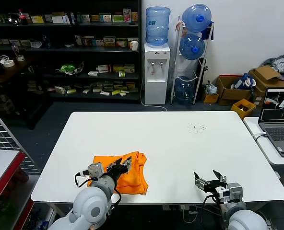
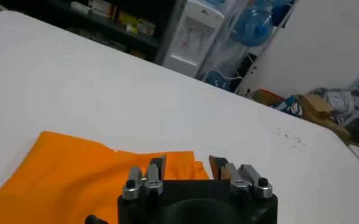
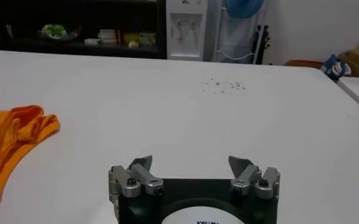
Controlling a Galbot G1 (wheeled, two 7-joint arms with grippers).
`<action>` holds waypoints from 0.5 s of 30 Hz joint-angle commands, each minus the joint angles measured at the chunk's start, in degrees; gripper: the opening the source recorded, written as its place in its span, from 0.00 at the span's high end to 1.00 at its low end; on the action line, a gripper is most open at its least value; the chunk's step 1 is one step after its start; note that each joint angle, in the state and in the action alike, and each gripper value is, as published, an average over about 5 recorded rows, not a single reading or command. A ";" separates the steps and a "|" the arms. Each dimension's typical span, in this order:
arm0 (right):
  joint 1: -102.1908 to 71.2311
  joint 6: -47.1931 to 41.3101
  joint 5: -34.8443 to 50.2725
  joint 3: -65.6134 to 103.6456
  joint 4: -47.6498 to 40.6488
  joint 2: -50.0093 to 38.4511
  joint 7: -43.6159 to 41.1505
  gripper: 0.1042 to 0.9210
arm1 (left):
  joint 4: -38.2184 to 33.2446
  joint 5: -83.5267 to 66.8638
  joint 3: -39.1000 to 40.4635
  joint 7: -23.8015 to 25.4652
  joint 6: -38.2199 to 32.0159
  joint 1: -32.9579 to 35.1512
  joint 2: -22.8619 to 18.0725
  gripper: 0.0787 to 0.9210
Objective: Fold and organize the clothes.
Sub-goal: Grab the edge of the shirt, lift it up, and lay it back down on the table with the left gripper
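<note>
Orange T-shirt [image 1: 123, 175] lies folded small at the white table's [image 1: 180, 143] near left edge, the left gripper [image 1: 123, 165] hovering over it released, the right gripper [image 1: 208, 182] parked agape well apart, so I'd judge only tidying remains.

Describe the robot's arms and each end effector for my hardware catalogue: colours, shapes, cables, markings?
Both arms have rounded pale grey-white shells. The left end effector and right end effector each have a black body, silver metal knuckle blocks with dark screws, and two dark angular fingers. Thin black cables loop beside each wrist. The right wrist view shows a white round plate with partly cut-off dark lettering. No sleeves.
</note>
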 commanded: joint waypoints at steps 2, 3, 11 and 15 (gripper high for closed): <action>1.20 0.22 -0.06 -1.09 -0.56 0.43 -0.15 0.12 | -0.07 -4.03 -14.42 8.00 0.17 11.05 16.73 0.34; 1.42 0.23 -0.07 -1.33 -0.64 0.50 -0.16 0.12 | 1.16 -4.00 -15.61 9.52 -0.01 11.89 17.76 0.31; 2.05 0.35 -0.07 -2.15 -0.86 0.48 -0.24 0.12 | 8.90 -1.89 -15.39 18.40 -2.11 12.91 19.76 0.12; 1.57 0.40 0.03 -1.55 -0.67 0.17 -0.29 0.12 | 10.97 -1.60 -13.69 19.88 -2.12 11.26 18.40 0.12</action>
